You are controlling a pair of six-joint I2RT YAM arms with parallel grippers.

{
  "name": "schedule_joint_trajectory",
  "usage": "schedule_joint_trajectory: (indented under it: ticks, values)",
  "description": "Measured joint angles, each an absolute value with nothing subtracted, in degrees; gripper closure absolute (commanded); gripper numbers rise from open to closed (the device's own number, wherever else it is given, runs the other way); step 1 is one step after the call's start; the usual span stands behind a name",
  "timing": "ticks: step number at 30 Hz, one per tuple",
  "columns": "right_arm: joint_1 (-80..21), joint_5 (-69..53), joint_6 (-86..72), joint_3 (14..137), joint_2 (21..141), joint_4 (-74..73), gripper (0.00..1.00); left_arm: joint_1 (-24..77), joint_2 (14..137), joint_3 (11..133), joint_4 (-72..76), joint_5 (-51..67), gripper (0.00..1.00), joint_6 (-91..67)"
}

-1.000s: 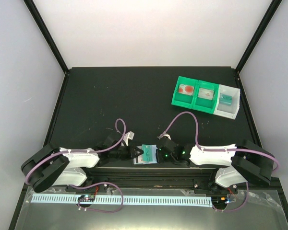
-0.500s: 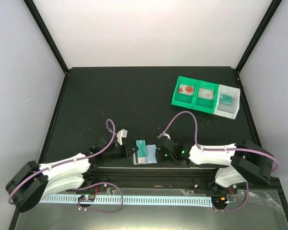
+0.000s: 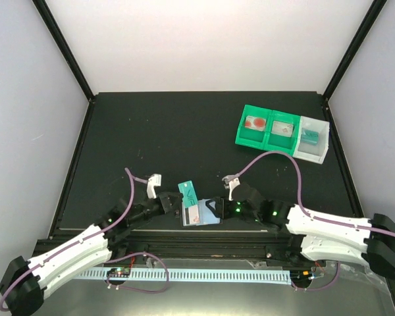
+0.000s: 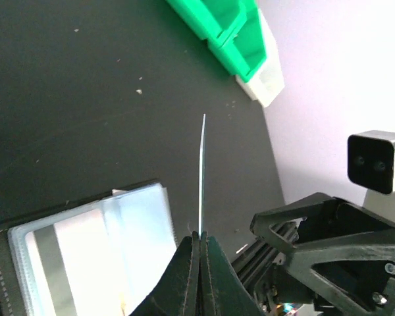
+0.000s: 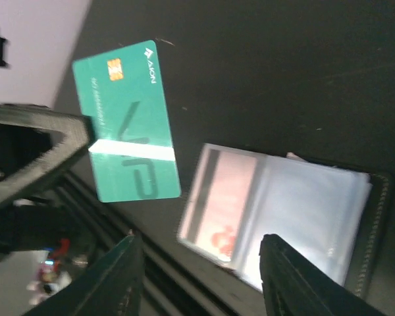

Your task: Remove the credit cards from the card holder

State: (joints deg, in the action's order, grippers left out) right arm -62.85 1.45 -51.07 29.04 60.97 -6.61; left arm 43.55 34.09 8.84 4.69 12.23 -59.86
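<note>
The card holder (image 3: 201, 215) lies open near the table's front edge, its black rim and pale clear pockets plain in the right wrist view (image 5: 316, 217). A whitish credit card with a red mark (image 5: 220, 204) sits in its left pocket. A teal credit card (image 3: 187, 191) is lifted clear of the holder, with my left gripper (image 3: 176, 203) shut on its left edge. The left wrist view shows that card edge-on (image 4: 203, 164) above the closed jaws (image 4: 202, 240). My right gripper (image 5: 201, 270) stands open over the holder's near edge, nothing between its fingers.
A green-and-white three-compartment tray (image 3: 281, 148) stands at the back right with cards in its compartments, also in the left wrist view (image 4: 210, 29). A black rail runs along the table's front edge (image 3: 204, 245) just in front of the holder.
The left gripper has drawn the teal card up and left, out of the holder. The right gripper has opened and let go of the holder. Both arms have swung lower.
</note>
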Motion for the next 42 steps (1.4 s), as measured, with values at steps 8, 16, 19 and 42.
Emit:
schedule_joint_trajectory:
  ticks: [8, 16, 19, 42]
  values:
    - [-62.85, -3.55, -55.77, 24.60, 52.90, 1.85, 0.24, 43.44, 30.04, 7.66, 7.92, 14.24, 0.98, -62.19]
    - [-62.85, -8.12, -60.80, 24.60, 56.40, 10.44, 0.23, 43.44, 30.89, 5.72, 17.80, 18.98, 0.98, -65.49]
    - [-62.85, -9.19, -61.78, 24.60, 58.02, 12.45, 0.34, 43.44, 30.85, 4.12, 21.19, 20.03, 0.98, -67.09]
    - [-62.89, -11.55, -53.98, 23.53, 49.54, 10.50, 0.99, 43.13, 27.16, 2.74, 24.21, 24.67, 0.57, -66.98]
